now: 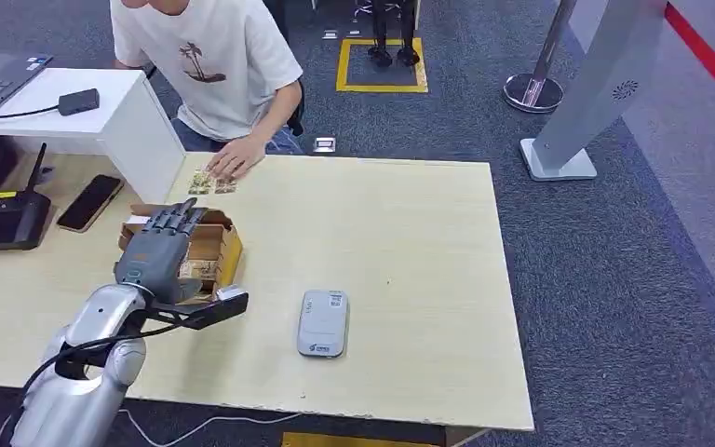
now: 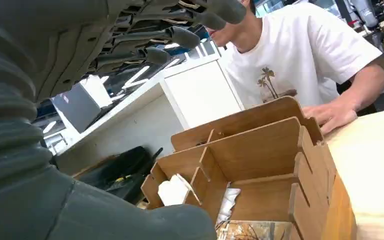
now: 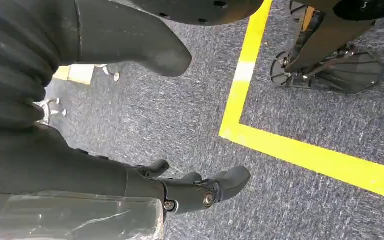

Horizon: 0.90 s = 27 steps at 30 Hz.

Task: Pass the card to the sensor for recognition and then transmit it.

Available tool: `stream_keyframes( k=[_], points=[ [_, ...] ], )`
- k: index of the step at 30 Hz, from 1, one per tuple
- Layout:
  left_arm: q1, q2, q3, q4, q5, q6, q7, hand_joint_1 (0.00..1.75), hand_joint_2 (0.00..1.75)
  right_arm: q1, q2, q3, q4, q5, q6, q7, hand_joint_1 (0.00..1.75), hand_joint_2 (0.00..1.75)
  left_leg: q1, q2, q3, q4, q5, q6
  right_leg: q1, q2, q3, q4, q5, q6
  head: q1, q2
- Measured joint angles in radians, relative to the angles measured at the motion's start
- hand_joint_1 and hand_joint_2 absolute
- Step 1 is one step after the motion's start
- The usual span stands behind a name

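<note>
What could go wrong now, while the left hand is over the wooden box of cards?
The left hand hangs open above the wooden box, whose narrow compartments may block its thick fingers from reaching a card. The person's hand rests close by on the table, so a wide swing toward the sensor might brush it.

Even, bright overhead indoor light, soft short shadows under the left hand (image 1: 158,250) and the sensor (image 1: 323,323) on the table (image 1: 410,261), no glare; head view fairly sharp, both wrist views show near hand parts large, dark and out of focus, backgrounds slightly soft.
</note>
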<state>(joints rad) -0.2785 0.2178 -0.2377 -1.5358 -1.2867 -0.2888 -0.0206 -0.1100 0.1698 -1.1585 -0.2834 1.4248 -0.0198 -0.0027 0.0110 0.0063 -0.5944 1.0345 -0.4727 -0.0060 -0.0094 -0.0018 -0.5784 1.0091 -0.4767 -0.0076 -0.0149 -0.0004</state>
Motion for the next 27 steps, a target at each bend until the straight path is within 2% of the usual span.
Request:
stream_keyframes(
  k=[7, 18, 23, 27],
  points=[
    [-0.004, -0.002, -0.026, -0.006, 0.051, -0.01, 0.021, 0.0, 1.75, 0.0, 0.0, 0.0, 0.0, -0.003, -0.003, 0.0, 0.0, 1.75, 0.0, 0.0, 0.0, 0.0, 0.0, 0.0, 0.0, 0.0, 0.0, 0.0, 0.0, 0.0, 0.0, 0.0],
    [-0.004, -0.035, -0.068, -0.041, 0.039, -0.006, 0.057, 0.0, 1.75, 0.0, 0.0, -0.004, 0.0, -0.028, -0.006, -0.006, 0.0, 1.75, 0.0, 0.0, 0.0, 0.0, 0.0, 0.0, 0.0, 0.0, 0.0, 0.0, 0.0, 0.0, 0.0, 0.0],
    [0.005, -0.042, -0.084, -0.082, 0.01, -0.009, 0.098, 0.0, 1.75, 0.0, 0.0, -0.014, 0.0, -0.047, -0.011, -0.009, 0.0, 1.75, 0.0, 0.0, 0.0, 0.0, 0.0, 0.0, 0.0, 0.0, 0.0, 0.0, 0.0, 0.0, 0.0, 0.0],
    [0.049, -0.06, -0.088, -0.133, -0.067, 0.008, 0.158, 0.0, 1.75, 0.0, 0.0, -0.023, 0.0, -0.058, -0.014, -0.008, 0.0, 1.75, 0.0, 0.0, 0.0, 0.0, 0.0, 0.0, 0.0, 0.0, 0.0, 0.0, 0.0, 0.0, 0.0, 0.0]
  ],
)
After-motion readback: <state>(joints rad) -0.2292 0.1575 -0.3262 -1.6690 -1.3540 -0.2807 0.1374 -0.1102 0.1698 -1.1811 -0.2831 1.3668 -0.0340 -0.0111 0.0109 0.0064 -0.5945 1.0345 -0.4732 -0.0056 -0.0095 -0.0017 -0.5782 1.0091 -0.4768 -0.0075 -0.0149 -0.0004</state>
